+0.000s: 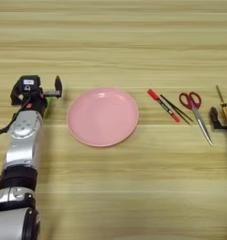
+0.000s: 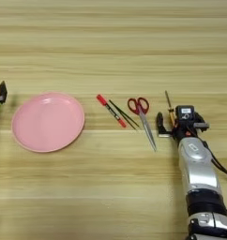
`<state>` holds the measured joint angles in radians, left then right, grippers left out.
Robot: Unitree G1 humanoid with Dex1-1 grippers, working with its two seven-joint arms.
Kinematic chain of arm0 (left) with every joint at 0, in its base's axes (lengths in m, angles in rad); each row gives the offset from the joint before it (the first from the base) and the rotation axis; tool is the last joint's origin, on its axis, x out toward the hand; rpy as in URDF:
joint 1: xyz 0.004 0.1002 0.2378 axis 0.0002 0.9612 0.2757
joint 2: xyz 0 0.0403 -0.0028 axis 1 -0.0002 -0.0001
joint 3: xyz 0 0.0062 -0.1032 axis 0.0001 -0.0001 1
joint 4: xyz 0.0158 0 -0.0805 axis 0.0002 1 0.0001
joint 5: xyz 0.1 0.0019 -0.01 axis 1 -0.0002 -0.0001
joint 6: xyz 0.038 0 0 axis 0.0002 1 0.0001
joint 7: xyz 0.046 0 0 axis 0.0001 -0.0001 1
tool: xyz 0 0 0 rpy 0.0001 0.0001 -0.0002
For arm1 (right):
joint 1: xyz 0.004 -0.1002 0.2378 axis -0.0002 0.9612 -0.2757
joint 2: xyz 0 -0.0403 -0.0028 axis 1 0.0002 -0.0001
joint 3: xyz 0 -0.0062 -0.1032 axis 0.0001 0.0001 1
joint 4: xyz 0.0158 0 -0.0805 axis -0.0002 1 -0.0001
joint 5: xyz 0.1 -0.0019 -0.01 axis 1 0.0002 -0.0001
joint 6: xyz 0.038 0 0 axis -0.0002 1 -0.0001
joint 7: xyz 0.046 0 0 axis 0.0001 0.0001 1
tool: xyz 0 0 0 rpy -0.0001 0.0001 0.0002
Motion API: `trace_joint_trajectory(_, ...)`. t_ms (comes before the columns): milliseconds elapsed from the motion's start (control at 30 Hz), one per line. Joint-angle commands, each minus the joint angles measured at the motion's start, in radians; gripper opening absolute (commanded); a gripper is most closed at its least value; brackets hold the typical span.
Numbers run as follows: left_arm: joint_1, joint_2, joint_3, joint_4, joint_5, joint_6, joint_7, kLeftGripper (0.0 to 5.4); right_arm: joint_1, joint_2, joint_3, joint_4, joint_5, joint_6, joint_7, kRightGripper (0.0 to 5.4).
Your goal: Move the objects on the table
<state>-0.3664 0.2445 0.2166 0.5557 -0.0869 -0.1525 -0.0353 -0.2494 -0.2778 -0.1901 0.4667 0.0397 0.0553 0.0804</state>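
Observation:
The round pink plate lies empty, left of the table's middle. To its right lie the red marker, the thin black stick and the red-handled scissors, side by side. My left gripper stands open just left of the plate, over the small green block, which its wrist partly hides. At the far right my right gripper is open, one finger on each side of the thin orange-handled tool.
Bare wood runs along the far side and the near side of the row of things. My left forearm reaches in from the lower left, my right forearm from the lower right.

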Motion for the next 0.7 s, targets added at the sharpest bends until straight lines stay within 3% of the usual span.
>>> trace_joint_trajectory(33,0.001,-0.017,0.001,0.048,0.006,-0.046,0.014,5.38,0.0,0.0,0.005,0.01,0.004,0.018,0.009,5.4)
trace_joint_trajectory(667,0.039,-0.035,0.002,-0.024,0.004,-0.058,0.03,5.38,-0.004,0.008,0.01,0.033,0.011,0.05,0.019,5.4)
trace_joint_trajectory(700,0.039,-0.035,0.002,-0.025,0.003,-0.058,0.03,5.4,-0.005,0.007,0.011,0.037,0.01,0.056,0.019,5.23)
